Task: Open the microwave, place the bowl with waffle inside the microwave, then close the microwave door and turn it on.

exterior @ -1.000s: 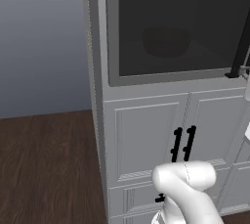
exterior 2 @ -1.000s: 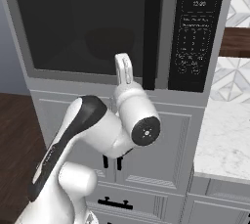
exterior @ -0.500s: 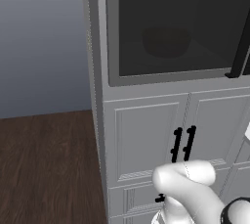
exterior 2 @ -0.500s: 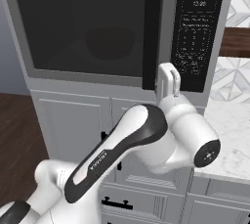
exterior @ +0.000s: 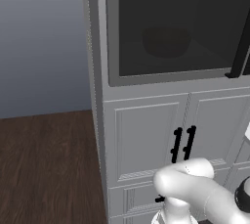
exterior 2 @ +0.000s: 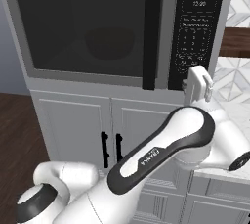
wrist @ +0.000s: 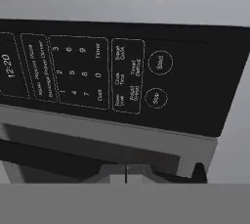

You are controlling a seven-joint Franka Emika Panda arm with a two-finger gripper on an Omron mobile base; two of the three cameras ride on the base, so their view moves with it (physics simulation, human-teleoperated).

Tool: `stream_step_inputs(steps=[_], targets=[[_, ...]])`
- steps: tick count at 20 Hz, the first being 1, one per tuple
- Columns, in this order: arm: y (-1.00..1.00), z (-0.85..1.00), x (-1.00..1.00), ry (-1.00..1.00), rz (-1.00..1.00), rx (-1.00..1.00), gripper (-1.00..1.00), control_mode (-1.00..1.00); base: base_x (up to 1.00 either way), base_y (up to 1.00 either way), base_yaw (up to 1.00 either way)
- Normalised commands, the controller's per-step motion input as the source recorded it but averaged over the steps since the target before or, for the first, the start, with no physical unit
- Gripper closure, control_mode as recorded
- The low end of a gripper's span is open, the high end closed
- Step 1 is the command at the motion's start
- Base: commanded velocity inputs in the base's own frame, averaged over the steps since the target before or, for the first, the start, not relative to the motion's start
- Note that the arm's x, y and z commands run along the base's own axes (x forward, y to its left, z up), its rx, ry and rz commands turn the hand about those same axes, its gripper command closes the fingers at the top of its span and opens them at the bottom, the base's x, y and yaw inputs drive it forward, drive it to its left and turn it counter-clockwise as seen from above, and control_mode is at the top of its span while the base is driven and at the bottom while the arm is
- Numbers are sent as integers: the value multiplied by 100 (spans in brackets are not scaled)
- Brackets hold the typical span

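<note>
The microwave [exterior 2: 93, 74] sits built in above grey cabinets, and the microwave door [exterior: 113, 32] is shut. Through the dark glass the bowl [exterior 2: 110, 42] shows dimly inside the cavity, as it does in the left base view [exterior: 166, 41]; what it holds is too dim to tell. A long black bar handle [exterior 2: 152, 30] runs down beside the keypad panel [exterior 2: 197, 22]. My gripper [exterior 2: 195, 82] hovers by the panel's lower right corner, facing it. In the hand view the fingertips [wrist: 126, 173] are shut with nothing between them, below the Start button [wrist: 160, 62] and Stop button [wrist: 156, 98].
Two grey cabinet doors with small black handles [exterior: 183, 144] stand below the microwave. A marble counter [exterior 2: 234, 115] and patterned backsplash lie to the right. Dark wood floor [exterior: 44, 169] stretches to the left. My own arm [exterior 2: 161, 154] crosses in front of the cabinets.
The hand has swung right, from in front of the door handle to the lower right corner of the keypad panel. The door stays shut and the bowl has not moved.
</note>
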Motion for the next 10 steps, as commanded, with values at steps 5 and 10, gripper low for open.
stream_step_inputs(steps=[5, 10], targets=[[-13, 0, 30, -10, 0, 0, 100, -100, 0, 0, 0], [-1, 0, 36, -3, 0, 0, 100, -100, 0, 0, 0]])
